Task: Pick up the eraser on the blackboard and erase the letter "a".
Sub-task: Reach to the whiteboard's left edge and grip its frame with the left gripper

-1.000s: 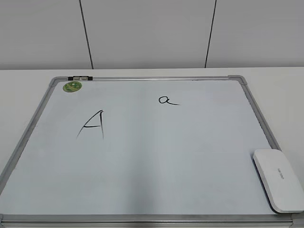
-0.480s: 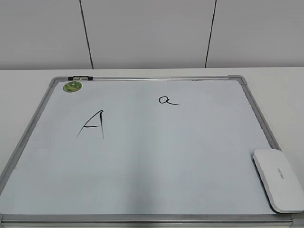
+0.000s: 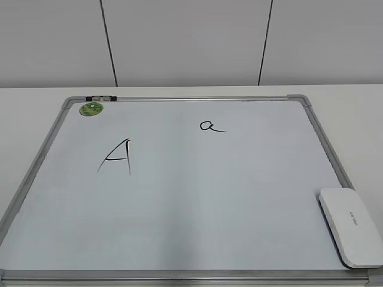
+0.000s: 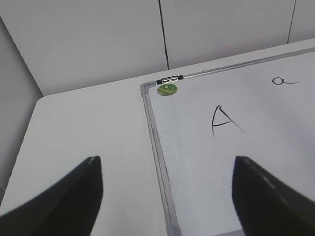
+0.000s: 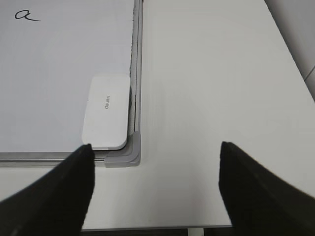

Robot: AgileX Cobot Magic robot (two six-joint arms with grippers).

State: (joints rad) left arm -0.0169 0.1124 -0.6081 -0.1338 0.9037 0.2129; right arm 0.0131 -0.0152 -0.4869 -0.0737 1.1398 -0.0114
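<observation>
Blackboard (image 3: pixel 179 209) lies flat on the white table (image 5: pixel 206 73), grey frame all round. The eraser (image 5: pixel 106 111) sits on the board's surface in its near right corner, long side tight against the right frame rail, lettering up; in the exterior view it lies at the lower right edge (image 3: pixel 352 226). My right gripper (image 5: pixel 155 184) hangs above the table just off that corner, jaws spread wide, nothing between them; the eraser lies ahead of and just inside my left finger (image 5: pixel 64 191), not touched. The letter "a" (image 3: pixel 212 126) stands in the upper middle of the board, well apart from the eraser, far up and to the left in my right wrist view (image 5: pixel 25 15). The large capital "A" (image 3: pixel 116 157) is on the left half, with a green sticker (image 3: pixel 91 109) at the top left corner. My left gripper (image 4: pixel 167 194) is open too, empty, straddling the left frame rail
</observation>
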